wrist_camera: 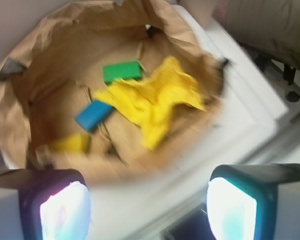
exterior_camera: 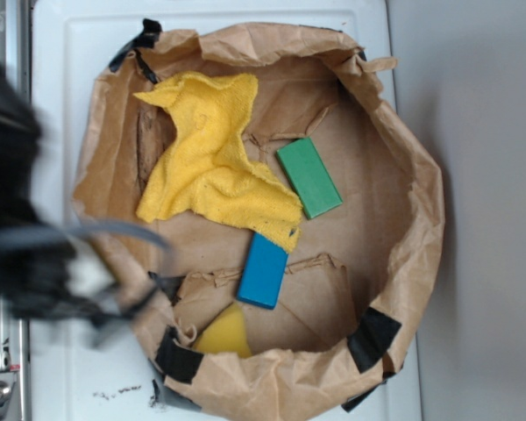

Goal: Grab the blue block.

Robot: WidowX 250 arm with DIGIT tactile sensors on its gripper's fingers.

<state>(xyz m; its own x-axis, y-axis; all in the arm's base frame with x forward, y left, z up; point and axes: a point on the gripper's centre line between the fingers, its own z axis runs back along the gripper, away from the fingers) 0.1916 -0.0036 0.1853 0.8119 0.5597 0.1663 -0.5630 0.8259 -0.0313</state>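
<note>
Lying flat on the brown paper bag [exterior_camera: 394, 175] floor, the blue block [exterior_camera: 264, 271] sits just below the yellow cloth [exterior_camera: 212, 158], whose corner reaches its upper end; the green block [exterior_camera: 309, 177] is apart, up and to the right. The block looks stiff, smooth and probably light, so it may slip. I judge the best hold is across its two long sides, near the middle and away from the cloth. The gripper [wrist_camera: 147, 210] is outside the bag rim, its jaws spread wide and holding nothing. A yellow sponge-like piece [exterior_camera: 225, 333] lies near the lower end.
</note>
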